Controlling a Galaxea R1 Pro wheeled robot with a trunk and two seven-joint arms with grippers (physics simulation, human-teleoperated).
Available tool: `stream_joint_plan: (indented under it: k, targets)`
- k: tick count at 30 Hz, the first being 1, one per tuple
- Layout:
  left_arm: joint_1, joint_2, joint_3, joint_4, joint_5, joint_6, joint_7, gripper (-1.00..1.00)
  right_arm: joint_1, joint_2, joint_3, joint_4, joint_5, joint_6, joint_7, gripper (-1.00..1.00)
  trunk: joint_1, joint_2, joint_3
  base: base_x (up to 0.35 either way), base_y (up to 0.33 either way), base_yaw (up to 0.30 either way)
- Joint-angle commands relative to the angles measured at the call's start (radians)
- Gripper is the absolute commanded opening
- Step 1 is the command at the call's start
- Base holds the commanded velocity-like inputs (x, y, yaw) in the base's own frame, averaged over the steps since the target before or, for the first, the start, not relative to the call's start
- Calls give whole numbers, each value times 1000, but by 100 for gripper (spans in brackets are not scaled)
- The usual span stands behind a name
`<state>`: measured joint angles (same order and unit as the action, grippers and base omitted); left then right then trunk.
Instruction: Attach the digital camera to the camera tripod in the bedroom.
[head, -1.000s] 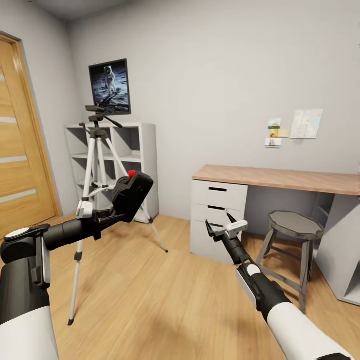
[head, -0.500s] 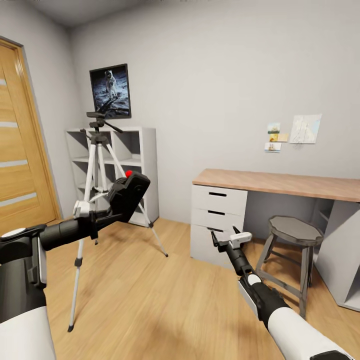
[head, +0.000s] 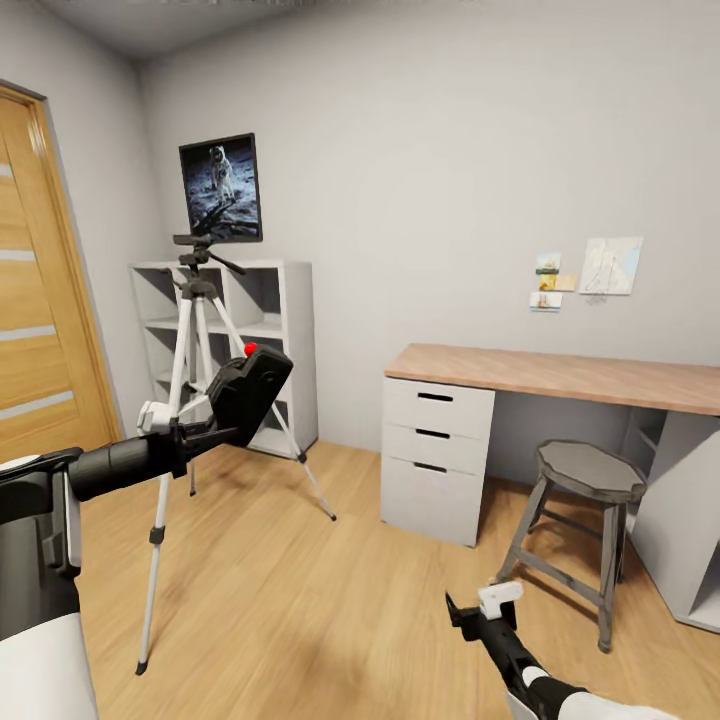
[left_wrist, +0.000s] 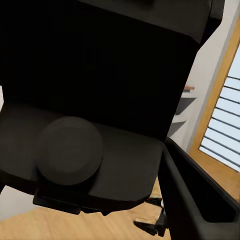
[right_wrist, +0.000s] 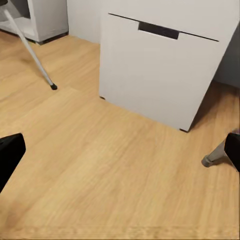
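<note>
While the digital camera (head: 252, 388) is already in hand, the attaching itself is not yet done: the left pincer (head: 205, 425) is clenched on the camera's lower end and holds it in the air in front of the camera tripod (head: 195, 330), well below the tripod's dark head (head: 196, 243). That head carries nothing on its plate. What is left, as I judge it, is to lift the camera to head height, level it and seat it on the plate.

As held, the camera is tilted: its long axis runs up and away from the arm, toward the white cube shelf (head: 282, 320), and the end with the red dot (head: 250, 348) is uppermost. In the left wrist view its black body (left_wrist: 100, 100) looms close, with a round knob facing the lens; which way the camera's own lens points I cannot tell.

The tripod stands upright on the plank floor (head: 300, 600), legs spread, its long axis vertical, near the oak door (head: 40, 320).

Low by the stool (head: 585, 500), the right pincer (head: 485, 610) is released and grasps nothing; the right wrist view shows its fingertips (right_wrist: 10, 152) wide apart over bare floor, facing the counter's drawer unit (right_wrist: 160, 70).
</note>
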<state>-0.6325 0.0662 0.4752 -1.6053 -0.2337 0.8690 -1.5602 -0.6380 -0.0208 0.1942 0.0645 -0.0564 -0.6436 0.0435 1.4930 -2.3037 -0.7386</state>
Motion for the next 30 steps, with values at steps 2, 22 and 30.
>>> stream_joint_plan:
  k: [2, 22, 30]
  targets:
    - [-1, 1, 0, -2, -10, 8, -11, -100, 69, 0, 4, 12, -6, -3, 3, 100, -8, 14, 5, 0, 0, 0]
    - [-1, -1, -6, -2, -10, 50, -11, -100, 147, 0, 3, 15, -7, -6, -10, 100, -85, 154, 68, 0, 0, 0]
    - [-1, -2, -9, -2, -10, 50, -11, -100, 151, 2, 1, 15, -8, -3, -18, 100, -115, 210, 93, 0, 0, 0]
